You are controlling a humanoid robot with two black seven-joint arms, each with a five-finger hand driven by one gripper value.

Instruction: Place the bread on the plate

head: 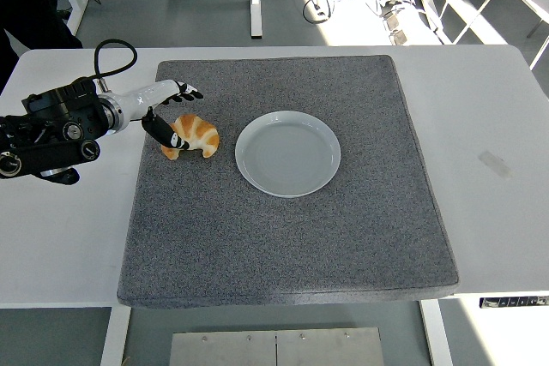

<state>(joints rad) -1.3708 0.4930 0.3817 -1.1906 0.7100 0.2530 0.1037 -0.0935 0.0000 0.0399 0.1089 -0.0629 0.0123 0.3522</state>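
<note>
Hovering spread beside the croissant (194, 135), left hand (165, 111) holds nothing; closing off-centre risks nudging it away from the plate (288, 153).

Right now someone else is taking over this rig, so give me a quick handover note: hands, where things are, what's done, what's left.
Left hand: open, fingers spread, beside the golden-brown croissant at its left end, not grasping it.
Right hand: not in view.
The croissant lies on the grey felt mat, just left of the round white plate, which holds nothing.
Done: nothing placed.
Left: grasp the croissant, lift it and set it on the plate.
</note>
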